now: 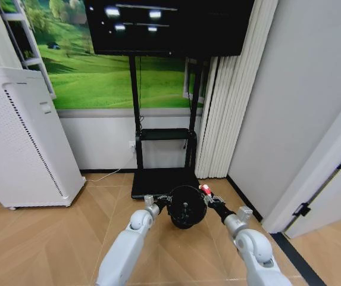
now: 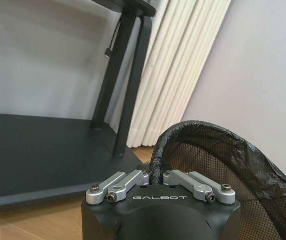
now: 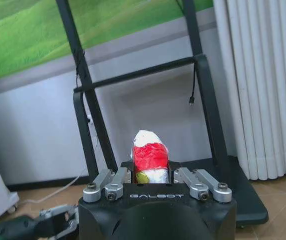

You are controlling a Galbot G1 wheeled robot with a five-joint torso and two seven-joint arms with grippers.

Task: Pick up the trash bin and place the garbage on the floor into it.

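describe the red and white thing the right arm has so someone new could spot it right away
Start at the black TV stand against the back wall; just in front of its base the two arms hold things up. The left tool grips the rim of the black trash bin, and the right tool pinches the crumpled wrapper. It is white with a red band, the one bright item beside the dark mesh bin.

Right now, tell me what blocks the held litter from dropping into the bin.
It is not over the bin's opening. The right pincer holds the red-and-white wrapper beside the trash bin, whose rim the left pincer grips.
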